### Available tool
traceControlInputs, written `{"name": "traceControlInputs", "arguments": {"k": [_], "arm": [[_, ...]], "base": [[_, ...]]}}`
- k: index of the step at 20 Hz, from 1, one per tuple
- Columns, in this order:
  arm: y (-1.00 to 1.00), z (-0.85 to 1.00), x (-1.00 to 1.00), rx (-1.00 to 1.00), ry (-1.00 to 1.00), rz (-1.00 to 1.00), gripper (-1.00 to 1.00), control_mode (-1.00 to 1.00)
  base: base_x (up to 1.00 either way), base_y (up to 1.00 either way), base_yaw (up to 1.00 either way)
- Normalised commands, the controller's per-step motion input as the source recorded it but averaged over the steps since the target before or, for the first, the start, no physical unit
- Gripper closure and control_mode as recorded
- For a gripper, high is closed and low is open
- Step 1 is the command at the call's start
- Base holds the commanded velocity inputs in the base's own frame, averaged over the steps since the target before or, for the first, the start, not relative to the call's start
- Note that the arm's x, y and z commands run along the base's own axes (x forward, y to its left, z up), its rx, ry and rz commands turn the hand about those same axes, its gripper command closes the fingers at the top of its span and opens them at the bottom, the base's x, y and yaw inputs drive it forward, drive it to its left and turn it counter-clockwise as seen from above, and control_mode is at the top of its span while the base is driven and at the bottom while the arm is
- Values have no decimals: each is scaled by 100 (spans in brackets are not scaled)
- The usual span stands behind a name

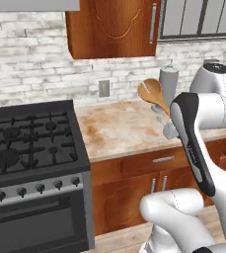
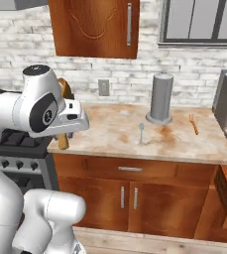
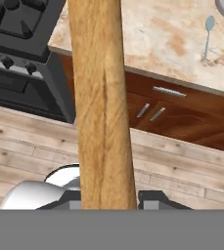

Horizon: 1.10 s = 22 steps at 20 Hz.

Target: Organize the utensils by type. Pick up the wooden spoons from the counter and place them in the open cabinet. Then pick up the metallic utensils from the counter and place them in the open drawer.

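One wooden spoon with a round bowl and long straight handle (image 3: 102,107) stands clamped between the pincer's (image 3: 108,200) two dark fingers; in the hand view its handle runs up from the tips and out of the top edge, so the bowl is cut off there. In the left base view the bowl (image 1: 150,92) rises above the white arm, which hides the handle and the pincer itself. In the right base view the hand blocks most of the spoon, leaving a strip of wood above it and the handle's end (image 2: 63,142) below it.

Left of the pincer sits the black gas stove (image 1: 30,136), its front knobs visible. Beneath and to the right of the pincer stretches the beige-tan marbled counter (image 2: 115,130). Well right of the pincer lies a thin silvery metal spoon (image 2: 141,133), just in front of a tall grey cylinder (image 2: 161,97); farther right lies the shorter, slimmer wooden spoon (image 2: 194,124), seen from the right base camera.

Above the counter hangs a reddish-brown carved-panel wall cabinet (image 1: 112,27) on a whitish brick wall. Pale wooden planks cover the floor.
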Motion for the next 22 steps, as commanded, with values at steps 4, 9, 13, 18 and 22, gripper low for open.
{"name": "traceControlInputs", "arguments": {"k": [4, 9, 13, 18, 22], "arm": [[0, 0, 0, 0, 0, 0, 100, 100], [0, 0, 0, 0, 0, 0, 100, 100], [0, 0, 0, 0, 0, 0, 100, 100], [0, 0, 0, 0, 0, 0, 100, 100], [0, 0, 0, 0, 0, 0, 100, 100]], "base": [[-40, 97, 0], [-23, 98, 0], [-35, 90, 0], [-46, 71, 0], [-36, 78, 0]]}}
